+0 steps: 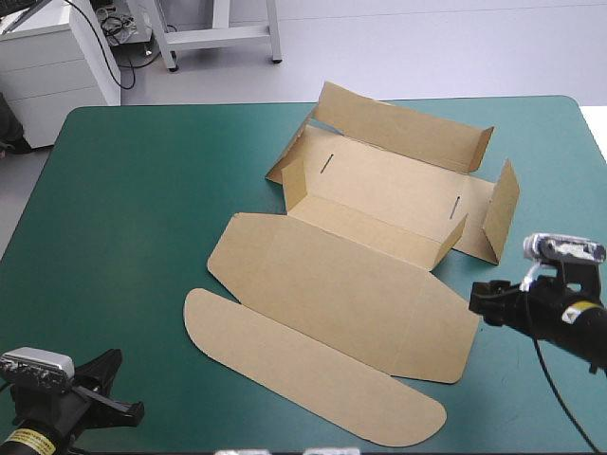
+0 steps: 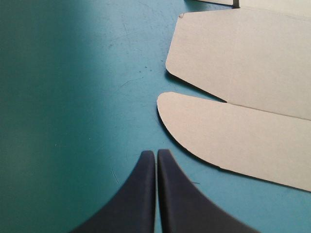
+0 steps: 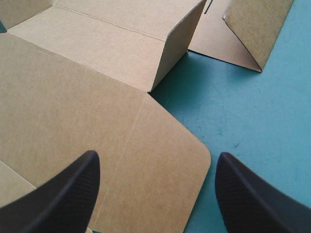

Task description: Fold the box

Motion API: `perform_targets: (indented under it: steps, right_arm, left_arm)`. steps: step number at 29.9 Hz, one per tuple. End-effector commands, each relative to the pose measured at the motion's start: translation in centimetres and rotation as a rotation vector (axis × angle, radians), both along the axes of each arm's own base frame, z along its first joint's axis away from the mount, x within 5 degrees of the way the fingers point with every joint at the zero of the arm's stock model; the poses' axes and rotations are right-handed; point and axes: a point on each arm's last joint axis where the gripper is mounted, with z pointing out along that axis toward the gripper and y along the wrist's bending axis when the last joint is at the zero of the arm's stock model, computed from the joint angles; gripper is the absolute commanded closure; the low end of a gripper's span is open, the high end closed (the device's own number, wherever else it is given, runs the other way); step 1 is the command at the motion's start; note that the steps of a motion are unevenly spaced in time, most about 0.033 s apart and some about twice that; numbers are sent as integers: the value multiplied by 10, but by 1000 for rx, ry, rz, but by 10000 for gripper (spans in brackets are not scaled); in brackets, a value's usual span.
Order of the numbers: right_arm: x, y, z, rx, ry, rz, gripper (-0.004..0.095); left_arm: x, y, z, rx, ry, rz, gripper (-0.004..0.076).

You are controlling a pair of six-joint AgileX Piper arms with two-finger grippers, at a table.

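Here we have the box lying diagonally across the middle and right of the teal-green surface, and it is only partly set up. At the far end we see the tray taking form: the long far wall is raised, the near wall lies flat, and an end flap is tilted up on the right. From the near wall the wide lid panel runs flat toward us. Beyond it the long rounded flap also lies flat, closest to the near edge. Over to the left gripper: its black fingers are pressed together into one point. They sit over bare cover, with the rounded end of that flap just ahead and to one side, not touching it. Now the right gripper, at the box's right side: its fingers are spread wide. One is above the brown board and the other above the cover, with the rounded corner of the lid panel between them. Neither finger touches the board. Ahead of it the near wall's small end tab rises, and the end flap leans beyond.
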Motion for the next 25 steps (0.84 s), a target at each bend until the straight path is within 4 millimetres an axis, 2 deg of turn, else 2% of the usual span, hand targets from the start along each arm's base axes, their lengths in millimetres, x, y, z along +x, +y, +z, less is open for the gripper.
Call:
perform_targets:
  steps: [1, 5, 11, 19, 25]
  right_arm:
    - [33, 2, 22, 38, -30, -7, 292]
    - [70, 3, 27, 51, 66, -1, 293]
    - [115, 5, 30, 73, 217, -4, 293]
    - [166, 4, 13, 68, 375, -23, 312]
    - [197, 3, -14, 54, 502, -36, 331]
  left_arm:
    - [3, -1, 14, -24, -80, -4, 731]
    - [3, -1, 14, -24, -80, -4, 731]
    - [3, -1, 14, -24, -80, -4, 731]
    - [3, -1, 14, -24, -80, -4, 731]
    - [3, -1, 14, -24, -80, -4, 731]
